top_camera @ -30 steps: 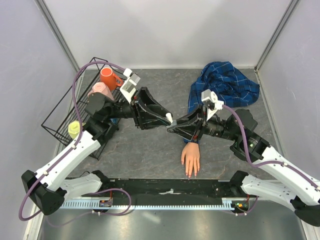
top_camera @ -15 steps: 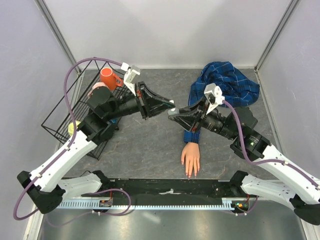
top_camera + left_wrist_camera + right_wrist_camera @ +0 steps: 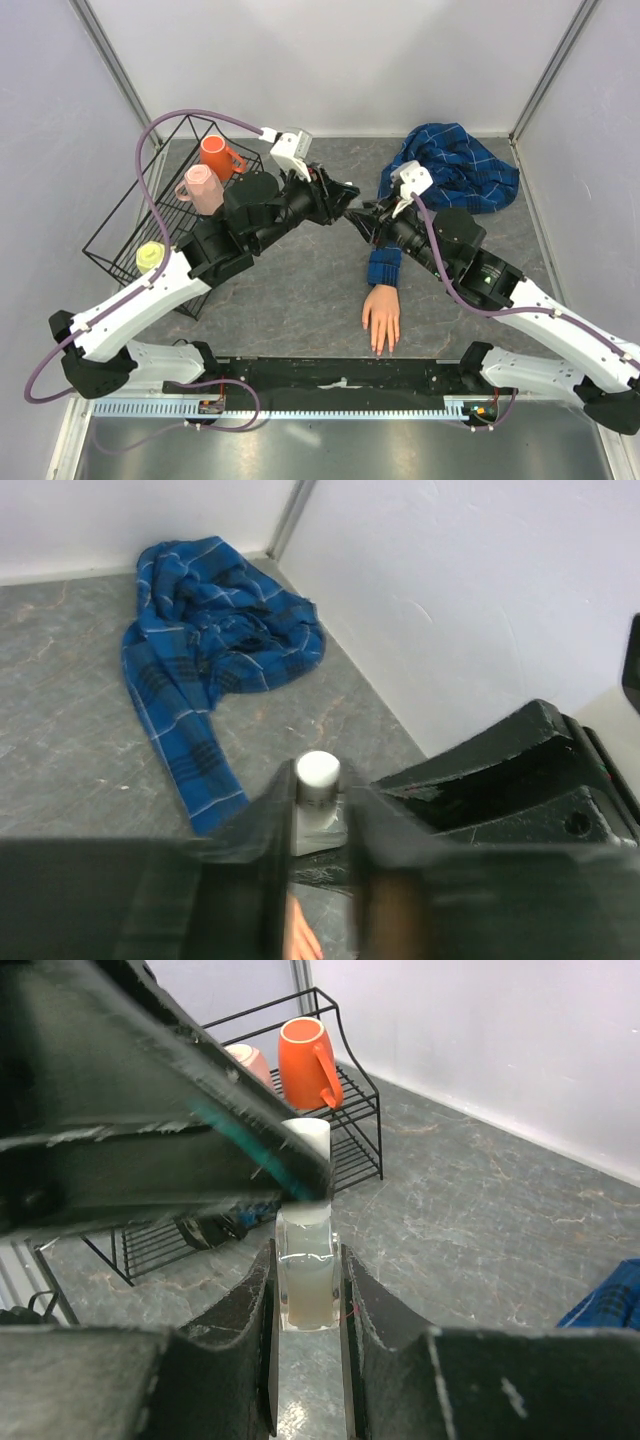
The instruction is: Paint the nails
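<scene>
The right claw point(image 3: 307, 1260) is clamped on the clear body of a small nail polish bottle point(image 3: 307, 1285) and holds it upright in the air. The left claw point(image 3: 318, 798) meets it from the other side, its fingers point(image 3: 262, 1150) flanking the white cap point(image 3: 318, 770). The blur hides whether they pinch the cap or stand just off it, so I cannot tell. The job in hand looks like getting the cap off.

The mannequin hand point(image 3: 381, 318) lies palm down on the grey worktop point(image 3: 290, 290). Its long axis runs far to near: the blue plaid sleeve point(image 3: 455, 170) trails towards the back and the nails point(image 3: 380, 349) point at the near edge. Both claws hang above the cuff, so the nails lie below them and nearer the arm bases, a little to the right of centre, on the right arm's side

No label, brand or writing can be read on the bottle or the cap
</scene>
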Robot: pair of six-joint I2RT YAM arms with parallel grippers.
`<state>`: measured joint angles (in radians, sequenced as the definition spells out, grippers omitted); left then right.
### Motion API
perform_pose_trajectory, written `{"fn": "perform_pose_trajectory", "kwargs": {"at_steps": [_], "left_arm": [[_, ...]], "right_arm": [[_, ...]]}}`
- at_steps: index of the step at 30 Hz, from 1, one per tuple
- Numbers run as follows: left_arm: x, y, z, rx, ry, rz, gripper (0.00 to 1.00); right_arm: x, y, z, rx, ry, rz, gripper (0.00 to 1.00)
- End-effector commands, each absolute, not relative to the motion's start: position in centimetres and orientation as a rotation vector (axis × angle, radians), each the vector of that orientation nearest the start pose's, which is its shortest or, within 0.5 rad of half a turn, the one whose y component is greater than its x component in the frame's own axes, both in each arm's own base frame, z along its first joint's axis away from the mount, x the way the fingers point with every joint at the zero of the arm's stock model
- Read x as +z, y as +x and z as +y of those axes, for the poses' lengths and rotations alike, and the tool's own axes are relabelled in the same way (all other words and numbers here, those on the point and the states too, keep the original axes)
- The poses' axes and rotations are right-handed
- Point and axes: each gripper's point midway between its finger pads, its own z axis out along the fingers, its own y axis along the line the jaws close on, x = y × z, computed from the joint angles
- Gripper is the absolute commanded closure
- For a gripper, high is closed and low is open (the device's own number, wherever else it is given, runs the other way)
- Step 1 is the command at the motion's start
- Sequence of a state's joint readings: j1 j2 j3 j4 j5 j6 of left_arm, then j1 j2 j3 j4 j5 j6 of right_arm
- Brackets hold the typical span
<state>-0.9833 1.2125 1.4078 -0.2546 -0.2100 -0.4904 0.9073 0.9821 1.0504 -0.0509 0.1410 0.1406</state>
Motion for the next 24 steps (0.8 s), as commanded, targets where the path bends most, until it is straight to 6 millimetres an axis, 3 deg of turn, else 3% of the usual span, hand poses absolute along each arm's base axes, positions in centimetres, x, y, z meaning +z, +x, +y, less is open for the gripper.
{"fn": "perform_pose_trajectory", "kwargs": {"at_steps": [1,2,5,6,11,12,14,15,21,22,24], "left_arm": [[46.5,18.5,-33.6,-1.187,0.420,1.542,0.56],[46.2,18.2,-33.4,-1.188,0.434,1.530,0.52],[48.0,16.3,-31.6,-1.239,0.503,1.438,0.45],[48.7,15.7,-31.0,-1.251,0.518,1.394,0.39],[49.2,13.3,-28.2,-1.284,0.629,1.279,0.32],[49.0,12.0,-28.6,-1.341,0.717,1.263,0.19],[48.5,12.4,-28.8,-1.388,0.757,1.304,0.01],[48.2,11.5,-29.0,-1.453,0.810,1.313,0.00],[47.3,11.2,-29.4,-1.511,0.882,1.278,0.10],[48.0,11.0,-29.4,-1.522,0.895,1.220,0.11],[47.6,10.3,-29.7,-1.586,0.938,1.200,0.11]], "right_arm": [[38.9,23.7,26.6,0.713,-0.468,1.462,1.00],[39.0,23.0,27.0,0.746,-0.499,1.451,1.00],[39.3,21.6,27.3,0.799,-0.559,1.418,1.00],[39.6,21.0,27.3,0.824,-0.578,1.400,1.00],[40.1,18.0,27.9,0.965,-0.688,1.354,1.00],[40.5,16.8,28.2,1.024,-0.741,1.329,1.00],[40.9,16.0,28.3,1.073,-0.762,1.313,1.00],[41.1,15.3,28.3,1.101,-0.785,1.296,1.00],[43.0,12.1,28.7,1.263,-0.868,1.217,1.00],[43.3,11.9,28.7,1.280,-0.873,1.209,1.00],[44.0,11.6,28.8,1.308,-0.869,1.192,1.00]]}}
